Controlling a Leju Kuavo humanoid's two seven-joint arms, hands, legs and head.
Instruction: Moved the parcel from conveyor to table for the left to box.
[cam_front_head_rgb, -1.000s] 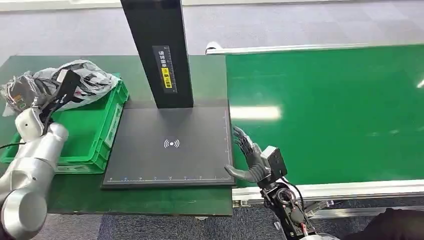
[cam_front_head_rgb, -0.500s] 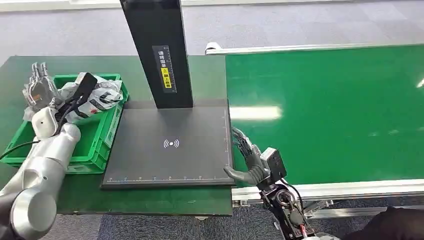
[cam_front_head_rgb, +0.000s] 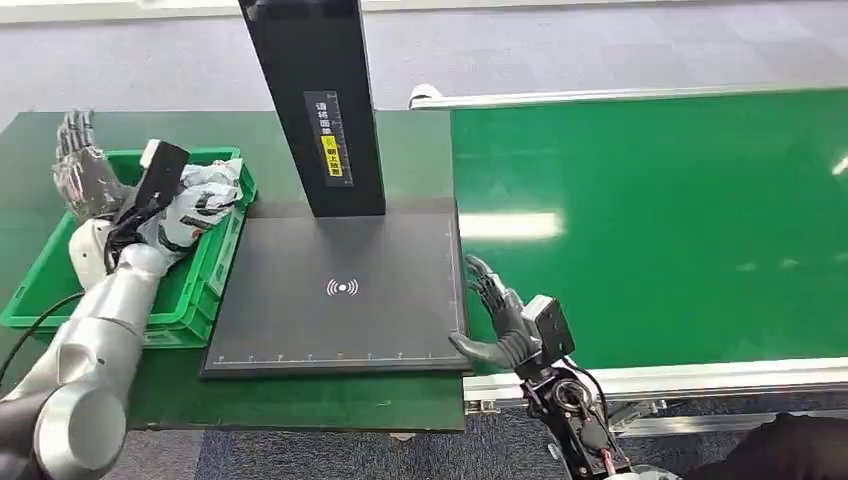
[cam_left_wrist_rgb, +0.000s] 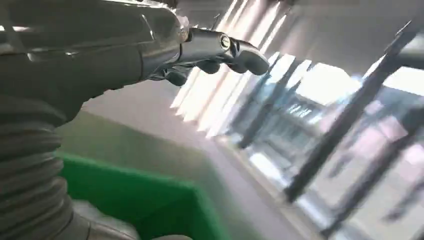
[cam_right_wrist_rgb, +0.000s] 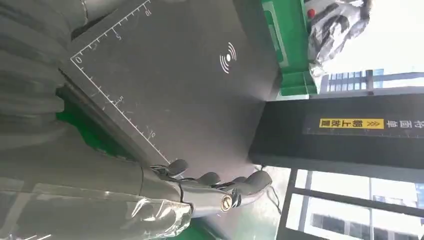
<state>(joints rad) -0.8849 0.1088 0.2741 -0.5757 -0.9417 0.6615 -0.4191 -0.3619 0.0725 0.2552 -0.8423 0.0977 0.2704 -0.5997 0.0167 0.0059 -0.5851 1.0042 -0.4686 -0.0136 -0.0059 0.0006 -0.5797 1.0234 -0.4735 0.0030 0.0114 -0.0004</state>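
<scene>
Parcel dropped in the crate
Left hand (cam_front_head_rgb: 85, 172) has let go, fingers spread; parcel (cam_front_head_rgb: 200, 203) now lies in green crate (cam_front_head_rgb: 215, 262); right hand (cam_front_head_rgb: 500, 322) open, idle

Parcel (cam_front_head_rgb: 205, 200) in crate (cam_front_head_rgb: 215, 260) left of scanner pad (cam_front_head_rgb: 340, 290); conveyor (cam_front_head_rgb: 650, 220) on the right.
</scene>
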